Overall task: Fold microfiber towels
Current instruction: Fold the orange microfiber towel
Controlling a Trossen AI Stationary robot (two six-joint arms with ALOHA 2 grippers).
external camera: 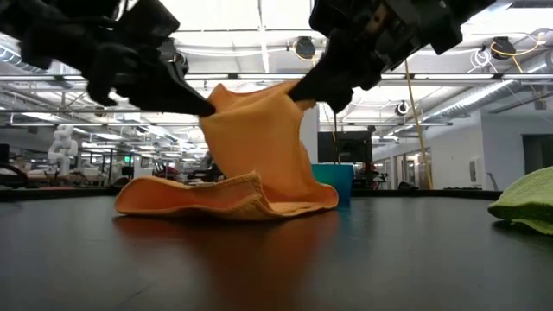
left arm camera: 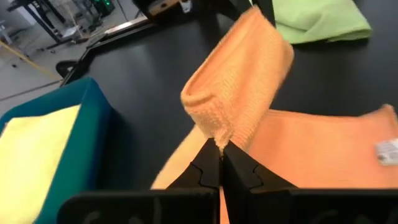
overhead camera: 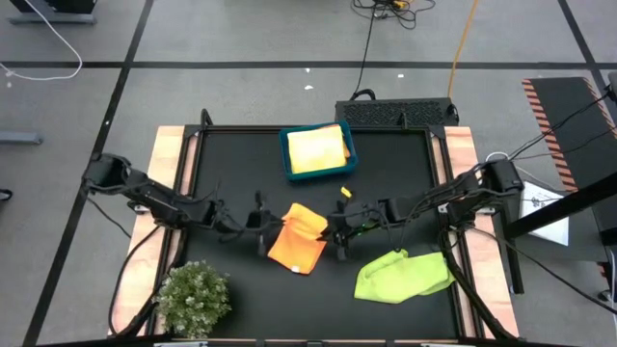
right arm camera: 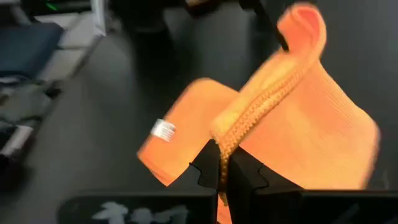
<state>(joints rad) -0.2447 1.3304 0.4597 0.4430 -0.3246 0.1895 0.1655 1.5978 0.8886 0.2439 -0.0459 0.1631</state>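
Two pairs of fingers are pinched fully together, each nipping the orange towel (overhead camera: 299, 236) at an edge: your left gripper (left arm camera: 221, 158) has a bunched hem corner caught between its tips, and your right gripper (right arm camera: 224, 163) bites the corded hem on the opposite side. Between them the cloth hangs as a raised flap above the black table (overhead camera: 241, 173), while the rest of it lies flat on the mat near the table's middle, a small white label showing at one border. Judging by how it droops and puckers at each pinch, you are handling something light, thin and thoroughly limp; it will not hold a crease by itself and will sag wherever it is unsupported. The stitched hem looks the firmest place to hold, so keep your grips on the corners and carry both across together, or the fold will likely skew. Farther out, a lime green towel (overhead camera: 403, 275) lies crumpled near the right arm, well apart from the orange one, and a yellow towel (overhead camera: 316, 150) sits folded in the blue bin (overhead camera: 286, 159) at the far edge. A small bushy plant (overhead camera: 193, 297) stands at the near left corner.
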